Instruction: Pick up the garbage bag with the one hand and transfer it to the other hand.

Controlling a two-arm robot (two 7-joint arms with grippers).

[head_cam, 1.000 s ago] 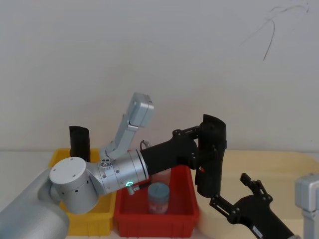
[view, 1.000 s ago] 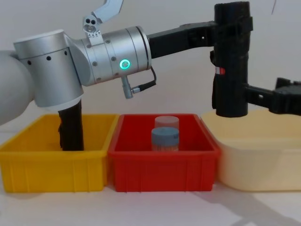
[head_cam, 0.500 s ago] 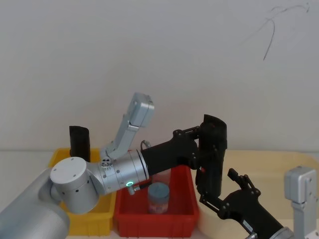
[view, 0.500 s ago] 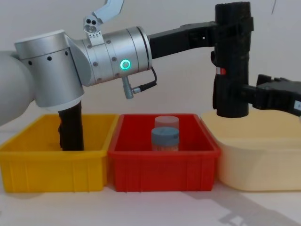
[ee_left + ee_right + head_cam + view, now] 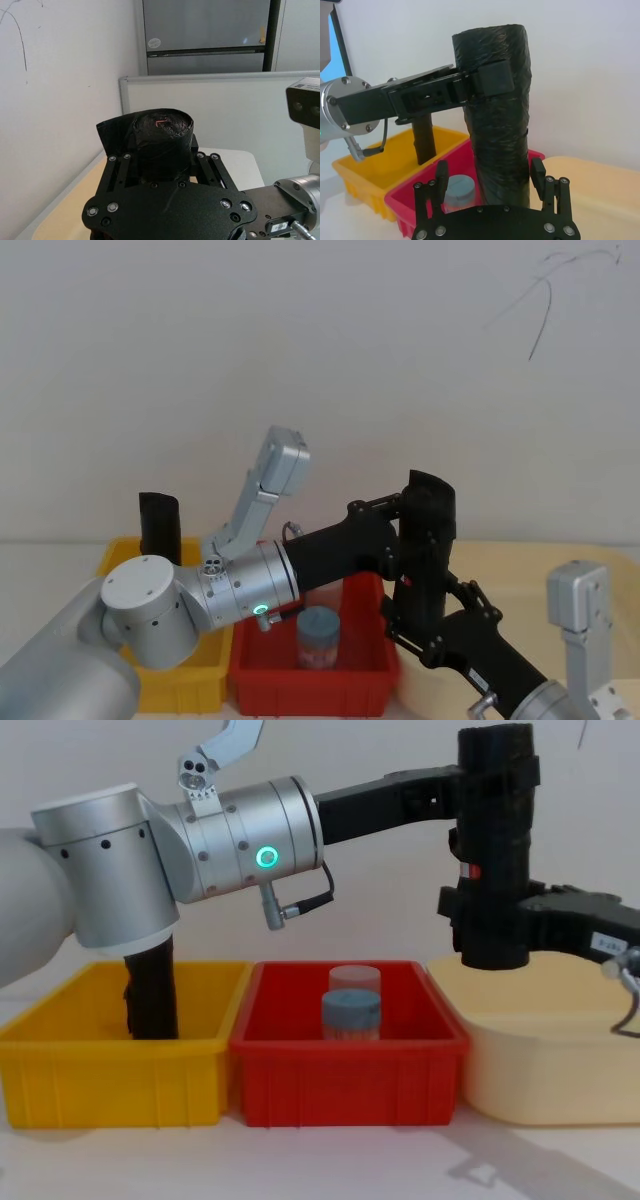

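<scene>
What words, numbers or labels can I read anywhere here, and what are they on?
No text here can be read as words.
Red-and-white mark on the garbage bag, held by the left gripper: too small to read.
White label on the right gripper, whose fingers flank the roll's lower part: too blurred to read.
Round sticker on the grey cabinet: unreadable.
</scene>
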